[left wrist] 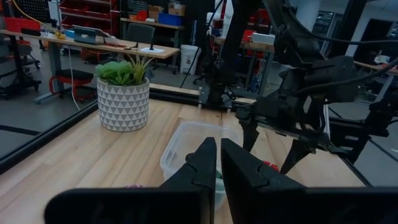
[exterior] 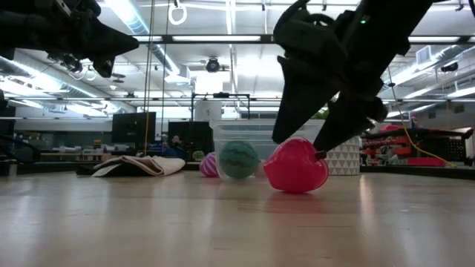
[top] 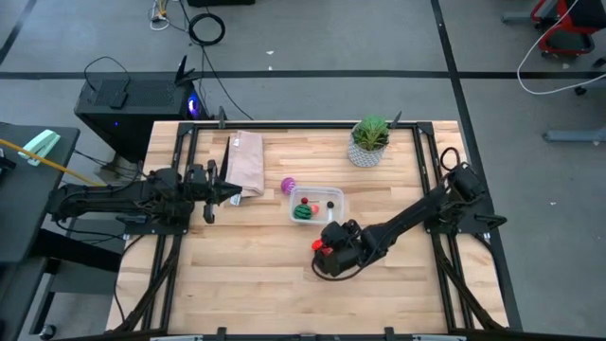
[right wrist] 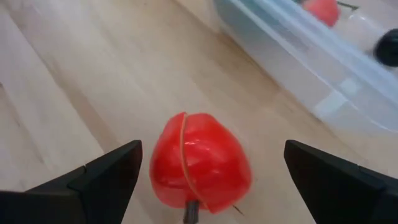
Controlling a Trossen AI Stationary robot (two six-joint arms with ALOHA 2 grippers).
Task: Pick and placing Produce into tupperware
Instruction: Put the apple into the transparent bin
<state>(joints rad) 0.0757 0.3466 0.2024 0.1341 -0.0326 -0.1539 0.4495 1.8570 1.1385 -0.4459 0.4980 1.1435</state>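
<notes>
A red lumpy piece [top: 322,248] [right wrist: 200,163] rests on the table, on the near side of the tupperware [top: 333,197]. My right gripper [top: 329,252] [right wrist: 212,152] is open, tilted down over the piece, one finger on each side of it and apart from it. Inside the clear tub lie a green striped ball [top: 302,213] [exterior: 239,159], a small red bit [top: 305,201] and a dark bit [top: 329,204]. A purple-pink ball [top: 288,186] sits on the wood just outside the tub's left corner. My left gripper [top: 224,195] [left wrist: 218,163] is shut and raised, left of the tub.
A tan cloth [top: 246,163] lies flat just beyond my left gripper. A potted plant [top: 369,142] [left wrist: 124,99] stands near the far edge, right of centre. Black frame rails [top: 431,180] border the table. Bare wood [top: 246,275] stretches across the near half.
</notes>
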